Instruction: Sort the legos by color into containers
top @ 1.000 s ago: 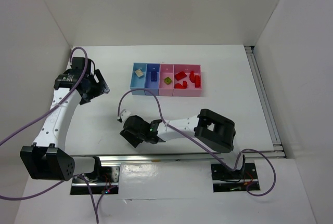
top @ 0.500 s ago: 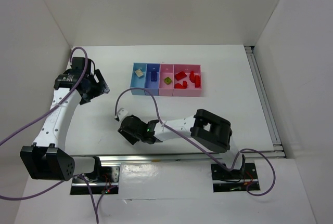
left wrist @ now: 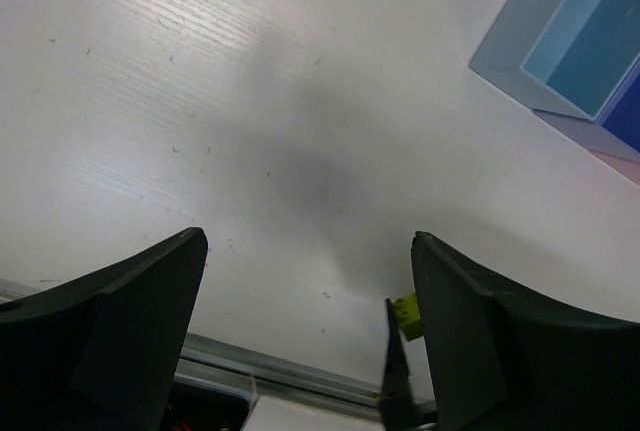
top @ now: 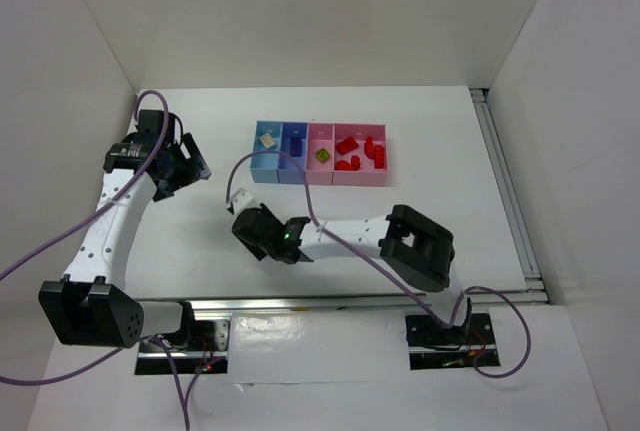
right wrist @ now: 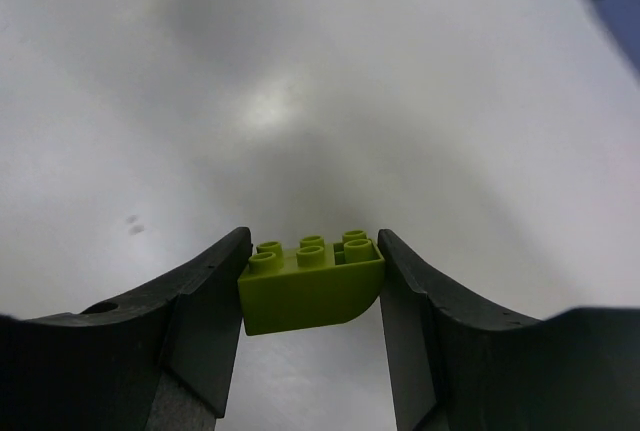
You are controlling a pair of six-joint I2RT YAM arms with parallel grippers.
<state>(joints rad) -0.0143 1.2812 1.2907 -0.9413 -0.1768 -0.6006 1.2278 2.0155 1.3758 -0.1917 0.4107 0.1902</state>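
**Surface** [top: 430, 151]: white, and the largest item; everything else is carried on it.

**Containers** [top: 300, 179]: four joined trays set in a row at the far middle. A second lime piece [top: 322, 155] is already lodged in the narrow pink tray [top: 322, 177].

**Left gripper** [left wrist: 308, 241]: held wide apart over bare surface at the left, with nothing between its fingers.

**Right gripper** [top: 250, 223]: closed upon the lime green lego [right wrist: 310, 286], both fingers pressed against its end faces. It is placed near the middle, well short of the trays.

**Lime green lego**: studs up, with a curved underside. Whether it is lifted clear of the surface cannot be told. It is judged light, rigid and glossy, and so liable to slip. It is best taken by the flat opposite ends, squarely, and not by the curve or the studs.
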